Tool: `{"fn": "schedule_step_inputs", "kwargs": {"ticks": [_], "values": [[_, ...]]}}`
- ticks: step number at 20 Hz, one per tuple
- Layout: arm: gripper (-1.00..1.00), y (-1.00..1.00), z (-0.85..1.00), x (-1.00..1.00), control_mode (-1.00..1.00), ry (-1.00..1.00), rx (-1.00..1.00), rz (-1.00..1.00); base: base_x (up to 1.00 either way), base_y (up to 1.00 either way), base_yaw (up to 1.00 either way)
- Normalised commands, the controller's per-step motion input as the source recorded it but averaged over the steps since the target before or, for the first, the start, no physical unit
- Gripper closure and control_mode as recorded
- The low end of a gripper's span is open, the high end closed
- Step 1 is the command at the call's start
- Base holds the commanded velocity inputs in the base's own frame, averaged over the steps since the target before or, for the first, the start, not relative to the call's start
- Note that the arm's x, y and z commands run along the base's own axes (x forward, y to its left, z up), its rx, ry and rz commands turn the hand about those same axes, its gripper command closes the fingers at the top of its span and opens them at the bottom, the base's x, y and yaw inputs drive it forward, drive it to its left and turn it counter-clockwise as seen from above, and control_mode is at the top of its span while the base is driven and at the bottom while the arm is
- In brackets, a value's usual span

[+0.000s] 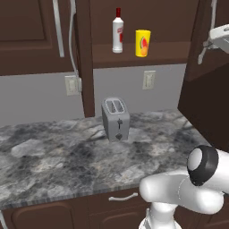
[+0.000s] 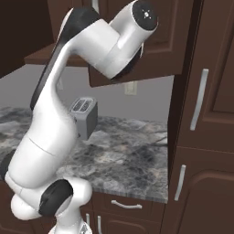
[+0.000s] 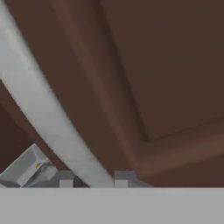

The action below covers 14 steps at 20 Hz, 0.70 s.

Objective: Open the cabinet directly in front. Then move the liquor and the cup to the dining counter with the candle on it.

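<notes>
The dark wooden cabinet [image 1: 147,27] stands open, its right door [image 1: 203,76] swung out toward me. On its shelf the liquor [image 1: 117,31], a slim bottle with a red cap, stands upright just left of the yellow cup [image 1: 142,43]. My gripper [image 1: 209,44] is high at the right, at that door's curved silver handle [image 3: 39,109]. In the hand view the handle runs down between the two fingertips of the gripper [image 3: 92,180], which close on it from both sides. The door panel [image 3: 153,78] is close in front. The dining counter and the candle are out of view.
A silver toaster [image 1: 116,119] stands on the marbled counter [image 1: 53,165] below the shelf. The cabinet's left door [image 1: 86,58] stands edge-on toward me. A tall dark cabinet [image 2: 205,114] rises at the right. Drawers [image 1: 123,197] run under the counter edge.
</notes>
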Motion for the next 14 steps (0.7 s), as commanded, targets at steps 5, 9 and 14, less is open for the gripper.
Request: {"fn": "schedule_step_inputs", "kwargs": {"ticks": [5,9,14], "values": [[-1.00,0.00,-0.90,-0.86,-1.00,-0.14,-0.07,0.09,0.00,0.00,0.00],[-1.00,0.00,-0.96,-1.00,-1.00,-0.21,-0.04,0.13,0.00,0.00,0.00],[-1.00,0.51,-0.18,-0.99,-1.00,-0.41,-0.03,0.03,0.00,0.00,0.00]]}}
